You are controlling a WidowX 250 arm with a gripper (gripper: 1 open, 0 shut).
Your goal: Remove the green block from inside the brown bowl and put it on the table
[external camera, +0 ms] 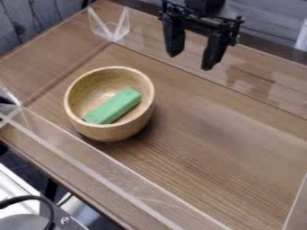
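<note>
On the left half of the surface (204,126) sits the brown bowl (110,128), a round vessel of light wood with thick walls, a rounded rim and a smooth, pale hollow. Inside it lies the green block (113,107), a small bright bar with a matte face and squared edges, clearly shorter than the bowl is wide. The block rests on the bowl's floor, toward the near-right part of the hollow. Its long axis runs on a diagonal across the picture: one end points to the lower left, toward the near rim, and the other to the upper right, toward the far side of the surface. It lies flat rather than standing on end.

The surface itself is brown wood-grain board with long, straight plank lines and a faint sheen near the far edge. Clear plastic walls (72,184) border it, catching light along their edges.

Above the far right part of the surface hangs the pincer (196,52), dark and hard-edged, its two fingers pointing straight down and spread wide apart. Nothing is between them. It stands well apart from the bowl, up and to the right of it.
</note>
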